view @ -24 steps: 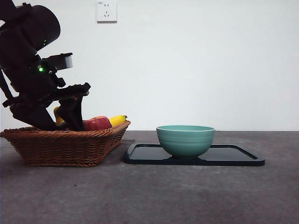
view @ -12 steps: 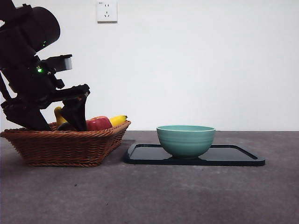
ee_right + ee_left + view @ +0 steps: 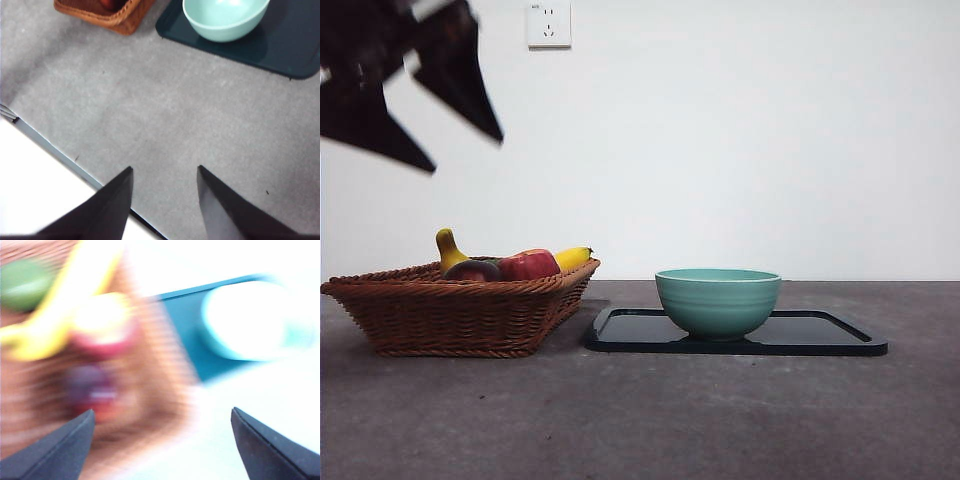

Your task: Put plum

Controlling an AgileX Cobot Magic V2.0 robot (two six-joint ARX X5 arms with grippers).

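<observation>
Hovering: left gripper hangs high above the wicker basket, jaws spread wide apart with nothing between them; its own wrist view is badly motion-blurred
Plum: the plum lies in the basket, dark maroon, just beside the red apple and in front of the banana; in the blurred left wrist view a dark purple smear is probably the same fruit, though that cannot be told for certain
Destination: a green bowl stands on a dark tray beside the basket; the task sentence names no place, so the basket is only a likely guess
Step in hand: the plum seems to have been let go in the basket; the left gripper is rising away, so the task seems near its end
Right arm: right gripper waits over bare table, jaws apart, holding nothing
Next move: a further rise of the open left jaws away from the basket, leaving the plum there; the glossy round skin may slip or roll against its neighbours
</observation>
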